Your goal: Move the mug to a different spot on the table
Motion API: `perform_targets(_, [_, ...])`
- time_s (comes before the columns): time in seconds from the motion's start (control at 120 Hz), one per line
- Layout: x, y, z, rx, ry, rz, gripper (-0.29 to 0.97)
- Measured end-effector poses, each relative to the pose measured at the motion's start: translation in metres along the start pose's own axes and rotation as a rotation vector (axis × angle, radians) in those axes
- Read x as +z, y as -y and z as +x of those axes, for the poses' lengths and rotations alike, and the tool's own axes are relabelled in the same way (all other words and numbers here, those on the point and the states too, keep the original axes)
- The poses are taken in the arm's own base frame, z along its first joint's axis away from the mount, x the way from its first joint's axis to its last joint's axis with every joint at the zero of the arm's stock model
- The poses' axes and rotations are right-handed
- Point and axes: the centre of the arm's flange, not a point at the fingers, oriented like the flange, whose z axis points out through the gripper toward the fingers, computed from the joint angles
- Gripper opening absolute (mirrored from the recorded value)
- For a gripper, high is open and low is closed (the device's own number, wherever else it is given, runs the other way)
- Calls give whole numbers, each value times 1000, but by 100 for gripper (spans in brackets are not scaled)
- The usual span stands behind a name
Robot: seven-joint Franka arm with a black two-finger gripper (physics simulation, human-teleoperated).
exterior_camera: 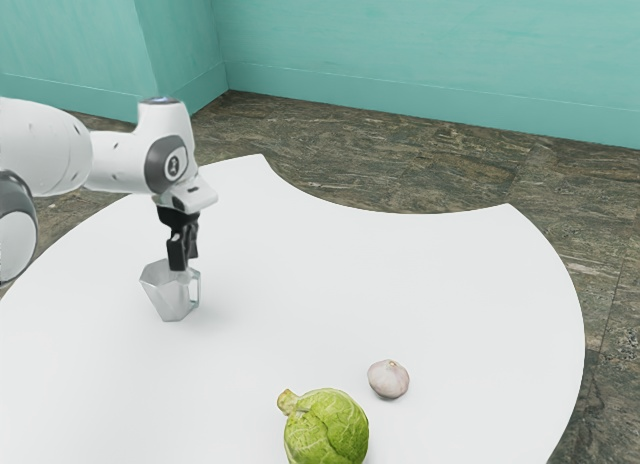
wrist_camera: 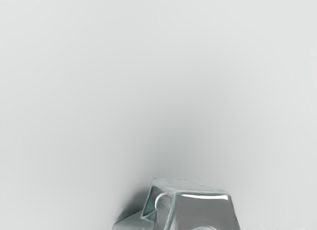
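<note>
Silvery, faceted mug (exterior_camera: 170, 292) stands upright, tapering downward, handle toward the exterior view's right. The gripper (exterior_camera: 183, 262) meets its rim; whether it clamps, I cannot tell.

A: Where was the mug (exterior_camera: 170, 292)?
B: On the table (exterior_camera: 400, 274), toward the exterior view's left, right under the gripper (exterior_camera: 183, 256).
A: And the other 2?
B: The cabbage (exterior_camera: 325, 427) sat near the front edge, well apart from the mug, with the garlic (exterior_camera: 388, 378) just behind it

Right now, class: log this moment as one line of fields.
gripper: at mug rim | mug: upright | cabbage, garlic: apart, near table front edge
</note>
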Motion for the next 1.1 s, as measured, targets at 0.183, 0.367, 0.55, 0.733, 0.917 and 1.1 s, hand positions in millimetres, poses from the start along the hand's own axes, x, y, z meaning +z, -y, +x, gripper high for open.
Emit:
perform_targets(0.183, [7, 4, 2, 64, -12, -6, 68])
perform_targets(0.367, [14, 10, 7, 101, -22, -8, 68])
perform_targets(0.55, [15, 14, 10, 61, -23, -8, 68])
perform_targets(0.733, [26, 14, 7, -36, -6, -32, 68])
perform_targets(0.917, [37, 15, 6, -115, 17, -45, 68])
perform_targets(1.1, [44, 16, 6, -172, 34, -47, 51])
